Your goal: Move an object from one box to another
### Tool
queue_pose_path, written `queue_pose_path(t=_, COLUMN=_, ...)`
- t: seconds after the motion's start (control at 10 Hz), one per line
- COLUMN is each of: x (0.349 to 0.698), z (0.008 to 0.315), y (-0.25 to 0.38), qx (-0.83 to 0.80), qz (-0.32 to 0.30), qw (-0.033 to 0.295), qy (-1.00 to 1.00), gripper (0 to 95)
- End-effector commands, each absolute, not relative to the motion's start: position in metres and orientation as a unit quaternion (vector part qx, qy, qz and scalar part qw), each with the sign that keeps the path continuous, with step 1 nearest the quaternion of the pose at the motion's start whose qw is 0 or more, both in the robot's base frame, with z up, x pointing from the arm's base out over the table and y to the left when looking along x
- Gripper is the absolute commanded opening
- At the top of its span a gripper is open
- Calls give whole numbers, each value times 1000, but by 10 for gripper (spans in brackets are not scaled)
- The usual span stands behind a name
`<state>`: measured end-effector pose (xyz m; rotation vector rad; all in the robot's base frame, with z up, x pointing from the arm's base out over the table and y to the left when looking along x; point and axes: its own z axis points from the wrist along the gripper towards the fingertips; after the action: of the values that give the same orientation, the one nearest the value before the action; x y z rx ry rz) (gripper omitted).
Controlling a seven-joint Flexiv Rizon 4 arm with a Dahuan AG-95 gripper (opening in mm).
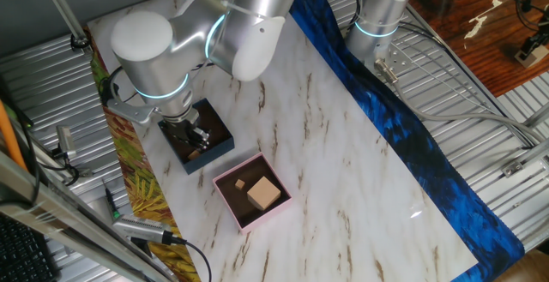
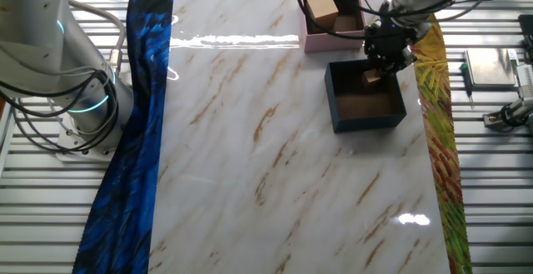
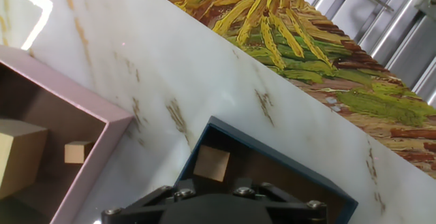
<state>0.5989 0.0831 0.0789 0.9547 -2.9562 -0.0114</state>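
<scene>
My claw hangs over the navy box, where one small wooden cube waits (whether I'm gripping it, I cannot tell). Two blocks already sit in the pink box.

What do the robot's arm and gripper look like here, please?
The arm is smooth silver-white, built of rounded segments, with glowing cyan rings at the joints. The gripper is small, black and boxy, with screw heads visible from the hand view. Grey cables trail beside the second arm's base.

Arm bent over table edge, wrist vertical, claw pointing straight down; finger spread not discernible.
</scene>
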Motion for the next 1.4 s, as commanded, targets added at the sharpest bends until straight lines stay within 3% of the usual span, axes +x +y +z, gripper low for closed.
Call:
queue_pose_path(t=0.1, x=600, z=73, y=84, qx=307, qz=-4, qw=16, qy=-951, gripper=380)
queue_pose_path(t=1.4, x=609, z=46, y=76, qx=324, qz=-25, qw=-10, qy=-946, gripper=380)
